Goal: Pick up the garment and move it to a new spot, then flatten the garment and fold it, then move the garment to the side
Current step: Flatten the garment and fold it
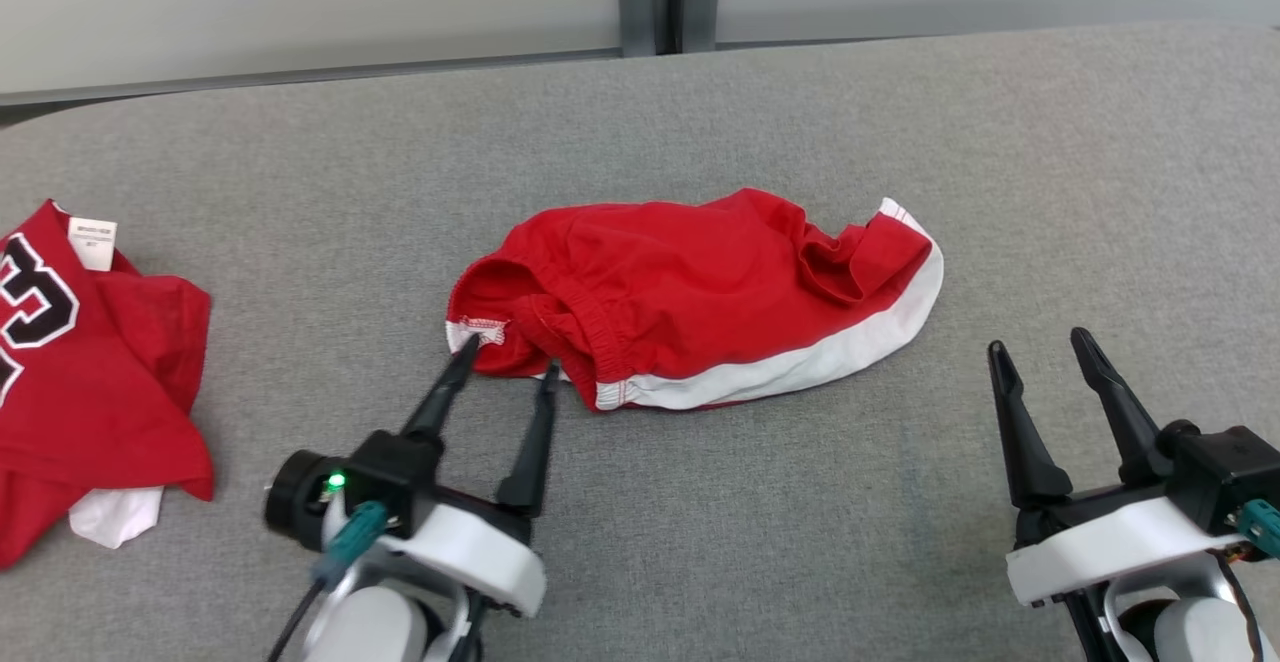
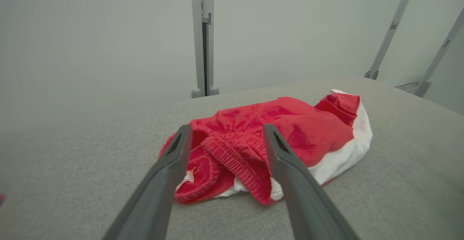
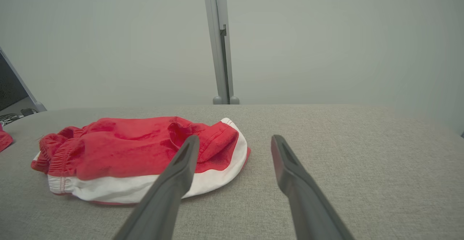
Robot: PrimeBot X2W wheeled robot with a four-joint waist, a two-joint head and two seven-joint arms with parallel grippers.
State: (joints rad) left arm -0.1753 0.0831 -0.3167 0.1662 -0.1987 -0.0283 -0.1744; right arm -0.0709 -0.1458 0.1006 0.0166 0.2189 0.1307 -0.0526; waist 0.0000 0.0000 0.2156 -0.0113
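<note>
Nearest, the left gripper (image 1: pixel 511 356) has its two dark fingers spread, tips at the near-left edge of the crumpled red shorts with white trim (image 1: pixel 700 292) — on either side of the elastic waistband (image 2: pixel 235 156), not pinching it. These shorts lie in the middle of the grey fabric table (image 1: pixel 900 102). The right gripper (image 1: pixel 1038 342), fingers also spread, hovers near-right — apart from them. A red numbered jersey (image 1: pixel 100 372) lies at the left edge.

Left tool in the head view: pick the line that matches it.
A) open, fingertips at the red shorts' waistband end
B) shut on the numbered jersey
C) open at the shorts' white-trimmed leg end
A: the left tool stands open with its two fingertips at the elastic waistband end of the red shorts, not clamped on the cloth.
</note>
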